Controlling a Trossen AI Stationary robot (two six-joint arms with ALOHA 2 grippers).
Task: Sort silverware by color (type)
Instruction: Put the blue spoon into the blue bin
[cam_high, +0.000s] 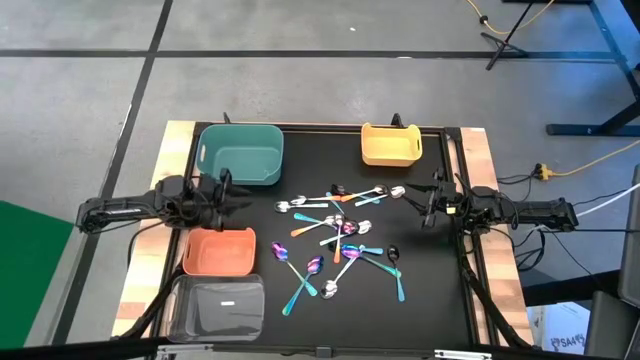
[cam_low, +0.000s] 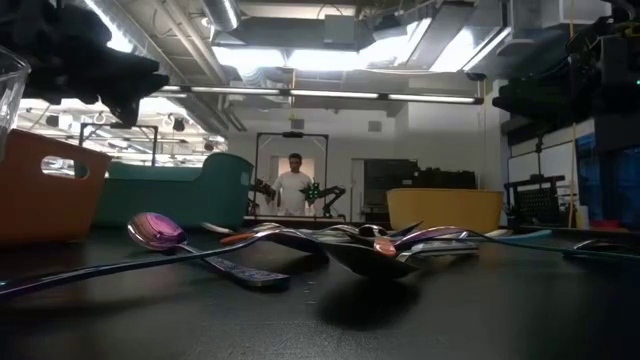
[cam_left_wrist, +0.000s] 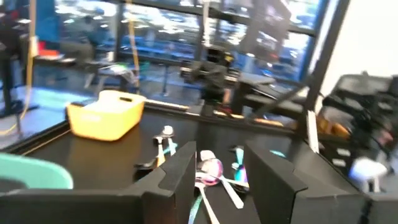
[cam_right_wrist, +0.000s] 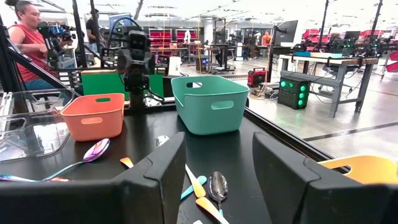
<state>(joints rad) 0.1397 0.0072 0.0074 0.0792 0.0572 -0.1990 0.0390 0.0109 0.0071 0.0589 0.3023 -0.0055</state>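
The silverware (cam_high: 340, 238) lies scattered flat on the middle of the black table top: several small spoons in silver, teal, purple-rainbow, black and copper. The same spoons show in the low view (cam_low: 300, 245). My left gripper (cam_high: 240, 197) hangs level at the table's left side, open, pointing toward the spoons (cam_left_wrist: 211, 168), well short of them. My right gripper (cam_high: 425, 205) hangs level at the right side, open, also facing the pile (cam_right_wrist: 217, 185) and clear of it. Nothing is between either pair of fingers.
A teal bin (cam_high: 240, 153) stands at the far left and a yellow bin (cam_high: 390, 145) at the far right. An orange bin (cam_high: 218, 252) and a clear bin (cam_high: 217, 305) sit near left. People stand beyond the table (cam_right_wrist: 28, 37).
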